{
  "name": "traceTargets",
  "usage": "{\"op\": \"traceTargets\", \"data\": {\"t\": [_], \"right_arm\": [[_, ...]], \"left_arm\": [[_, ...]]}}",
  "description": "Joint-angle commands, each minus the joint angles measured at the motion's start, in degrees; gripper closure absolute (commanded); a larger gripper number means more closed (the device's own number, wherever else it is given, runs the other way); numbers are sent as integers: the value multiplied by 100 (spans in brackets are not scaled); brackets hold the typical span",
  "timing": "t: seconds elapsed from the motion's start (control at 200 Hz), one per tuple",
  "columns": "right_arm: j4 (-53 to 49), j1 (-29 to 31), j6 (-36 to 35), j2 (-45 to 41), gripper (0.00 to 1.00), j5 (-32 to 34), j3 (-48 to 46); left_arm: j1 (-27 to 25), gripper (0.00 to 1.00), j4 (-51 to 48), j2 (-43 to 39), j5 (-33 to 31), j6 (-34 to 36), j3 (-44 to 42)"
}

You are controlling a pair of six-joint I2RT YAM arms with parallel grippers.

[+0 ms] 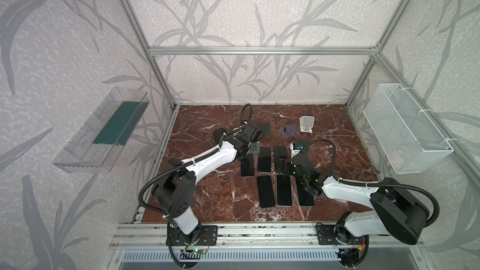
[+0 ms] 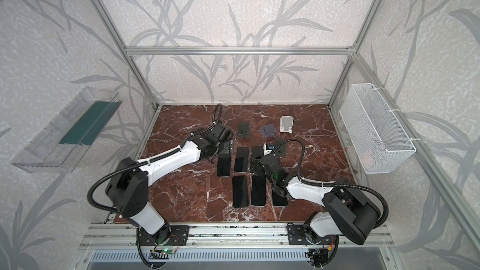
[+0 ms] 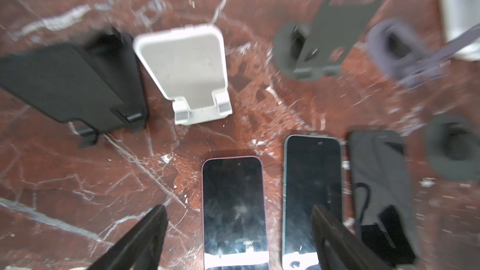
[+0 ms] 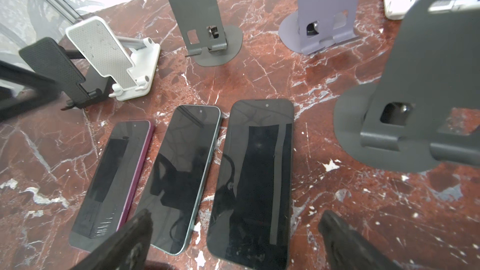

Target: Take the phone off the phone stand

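Left gripper (image 3: 239,210) and right gripper (image 4: 236,214) jaws stood apart, empty; a skewed descent risked knocking the pink phone (image 3: 233,190) between the left jaws sideways.

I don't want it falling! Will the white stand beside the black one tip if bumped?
Probably, if hit high: the white stand carries its plate on a thin arm. It looks like light plastic, so a low push likely slides it over the smooth table.

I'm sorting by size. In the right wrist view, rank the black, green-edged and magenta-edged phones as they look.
1. black phone
2. green-edged phone
3. magenta-edged phone
The last two look close, and camera nearness may skew all.
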Motion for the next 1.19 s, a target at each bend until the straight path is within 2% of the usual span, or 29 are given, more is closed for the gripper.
{"op": "traceTargets", "data": {"t": [0.0,0.165,0.245,0.345,0.475,0.54,0.74,0.795,1.025,1.12,1.19], "right_arm": [[95,-25,-33,-170,0,143,-14],[133,-25,141,-74,0,38,-45],[220,-23,161,-34,1,-2,-70],[261,-24,178,-50,1,-19,-129],[327,-20,196,6,2,128,-205],[322,-21,175,76,2,172,-191],[318,-21,188,155,2,170,-176],[304,-25,178,121,2,202,-175],[252,-21,209,41,2,177,-149],[267,-21,221,27,2,143,-134],[261,-19,239,44,2,134,-133]], "left_arm": [[-95,8,27,-788,-73,165,-396],[-468,1,887,-2496,-880,411,-1685],[-500,1,728,-3123,-1432,210,-2121],[-506,1,521,-3600,-1969,134,-2584],[-496,1,87,-3827,-2281,-59,-2855],[-496,1,228,-3936,-2430,-15,-3106],[-409,1,3421,-4417,-2644,1776,-4836],[-340,1,4070,-4551,-2802,2055,-5114],[295,1,4824,-4847,-3220,2924,-5438],[719,1,6082,-4621,-2975,3223,-5846],[888,1,6493,-4457,-2754,3581,-5886]]}}
